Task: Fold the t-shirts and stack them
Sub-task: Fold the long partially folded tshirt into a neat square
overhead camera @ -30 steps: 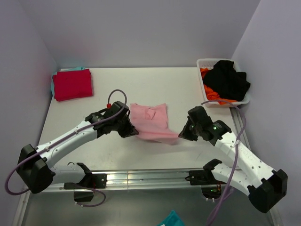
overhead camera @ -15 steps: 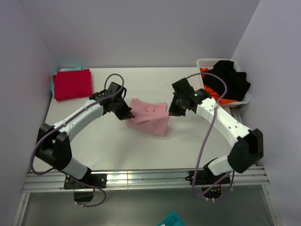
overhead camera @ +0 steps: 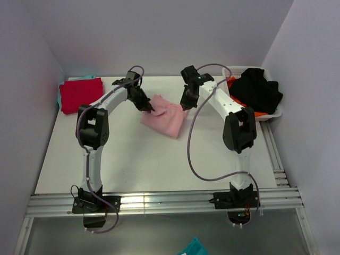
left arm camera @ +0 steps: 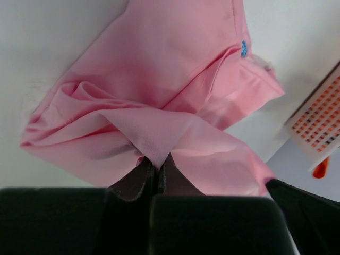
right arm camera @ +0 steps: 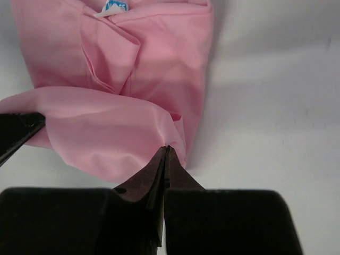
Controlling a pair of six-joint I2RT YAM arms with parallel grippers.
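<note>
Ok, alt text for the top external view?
The left gripper and right gripper, both shut, hold a partly folded pink t-shirt by opposite sides on the table. A folded red t-shirt lies far left, teal t-shirt showing at its edge; a basket of black and orange clothes stands far right.

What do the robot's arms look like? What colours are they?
The left arm and right arm are white tubes with chunky black joints. A purplish cable loops along each. The left gripper and right gripper are black, with two slim dark fingers.
</note>
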